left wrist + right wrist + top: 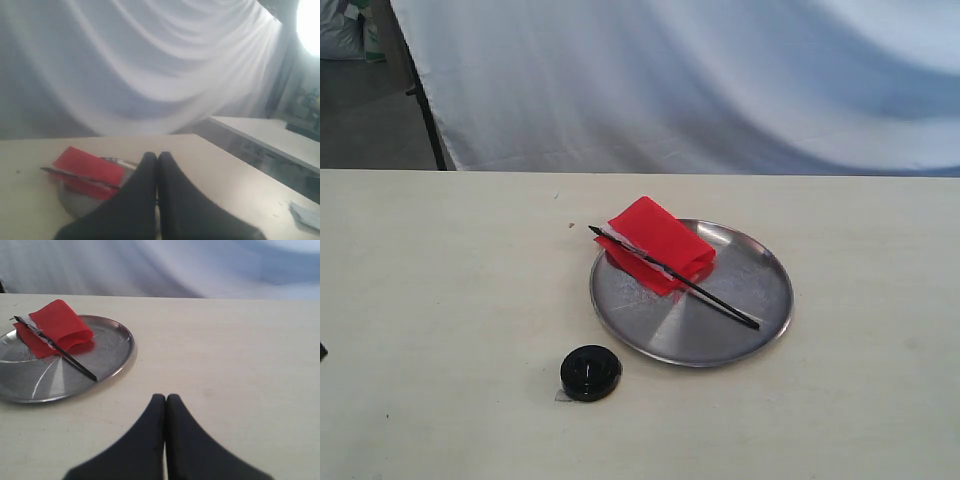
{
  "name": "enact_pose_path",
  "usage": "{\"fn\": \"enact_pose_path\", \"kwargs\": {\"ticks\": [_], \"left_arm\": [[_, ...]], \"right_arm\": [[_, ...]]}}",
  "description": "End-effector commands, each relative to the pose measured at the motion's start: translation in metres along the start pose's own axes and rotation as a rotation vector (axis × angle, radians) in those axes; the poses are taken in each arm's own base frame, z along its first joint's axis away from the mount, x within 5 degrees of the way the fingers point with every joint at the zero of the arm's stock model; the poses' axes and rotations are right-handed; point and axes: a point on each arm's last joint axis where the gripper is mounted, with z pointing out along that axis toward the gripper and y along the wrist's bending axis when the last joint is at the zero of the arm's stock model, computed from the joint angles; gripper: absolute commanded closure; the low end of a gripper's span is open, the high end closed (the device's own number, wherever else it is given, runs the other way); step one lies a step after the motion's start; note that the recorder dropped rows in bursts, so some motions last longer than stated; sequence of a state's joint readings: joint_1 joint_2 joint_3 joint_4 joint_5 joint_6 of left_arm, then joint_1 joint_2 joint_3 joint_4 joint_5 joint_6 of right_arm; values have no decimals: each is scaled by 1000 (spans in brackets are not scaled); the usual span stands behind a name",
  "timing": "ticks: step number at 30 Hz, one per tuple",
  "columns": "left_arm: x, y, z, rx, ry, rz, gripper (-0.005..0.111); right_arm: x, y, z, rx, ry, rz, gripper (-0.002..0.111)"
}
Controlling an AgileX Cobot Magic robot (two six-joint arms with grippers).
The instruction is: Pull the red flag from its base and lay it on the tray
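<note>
Silver tray [740, 335] mid-table, with bare pale table [440, 280] wide on every side and white backdrop [720, 80] behind the far edge. Red flag [655, 240] lying folded across the tray, stick tip poking just past the rim. Base [590, 373] alone near the tray's front-left rim, not touching it. Left gripper [157, 156] and right gripper [165, 397] both pressed closed, holding nothing, flag and tray beyond the fingertips.

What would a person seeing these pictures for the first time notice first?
The red flag stands out at once, lying folded on the silver tray with its black stick slanting across. The small black base sits alone on the pale table, apart from the tray.
</note>
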State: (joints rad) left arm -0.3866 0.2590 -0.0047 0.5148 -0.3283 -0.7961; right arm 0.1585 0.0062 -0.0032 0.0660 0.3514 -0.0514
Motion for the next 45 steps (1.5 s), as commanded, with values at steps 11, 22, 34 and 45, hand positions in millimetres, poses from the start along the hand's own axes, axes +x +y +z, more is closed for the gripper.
{"fn": "enact_pose_path", "kwargs": {"ticks": [11, 22, 34, 45], "left_arm": [[18, 19, -4, -205, 188, 19, 107], [22, 21, -5, -223, 237, 49, 107], [23, 21, -6, -221, 258, 88, 107], [27, 22, -7, -228, 302, 84, 107]], "right_arm": [[1, 0, 0, 7, -5, -7, 109], [1, 0, 0, 7, -5, -7, 109], [1, 0, 0, 7, -5, -7, 109], [1, 0, 0, 7, -5, -7, 109]]}}
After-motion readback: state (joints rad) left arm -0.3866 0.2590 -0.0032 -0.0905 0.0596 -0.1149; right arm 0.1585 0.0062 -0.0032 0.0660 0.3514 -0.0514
